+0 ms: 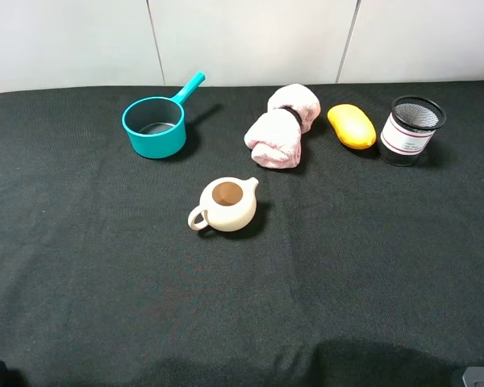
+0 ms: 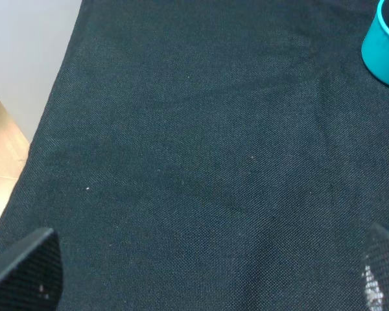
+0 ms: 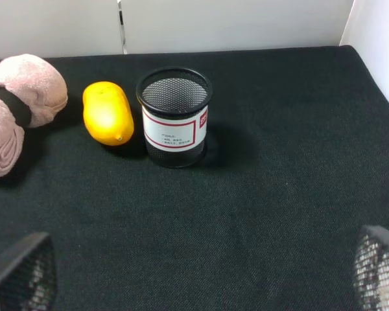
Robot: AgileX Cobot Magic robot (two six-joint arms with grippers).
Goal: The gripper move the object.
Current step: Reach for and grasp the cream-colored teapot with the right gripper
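Clearly nothing is done yet: the teapot [image 1: 228, 205] sits untouched around the middle of the counter [image 1: 371, 266], while the left gripper [image 2: 204, 269] and right gripper [image 3: 194, 272] hang spread wide, empty, at its near corners.

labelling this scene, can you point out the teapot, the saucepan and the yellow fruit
teapot [image 1: 227, 194], exterior high view, on its brown lid
saucepan [image 1: 155, 143], exterior high view, on its teal outer wall
yellow fruit [image 1: 352, 126], exterior high view, middle of its skin
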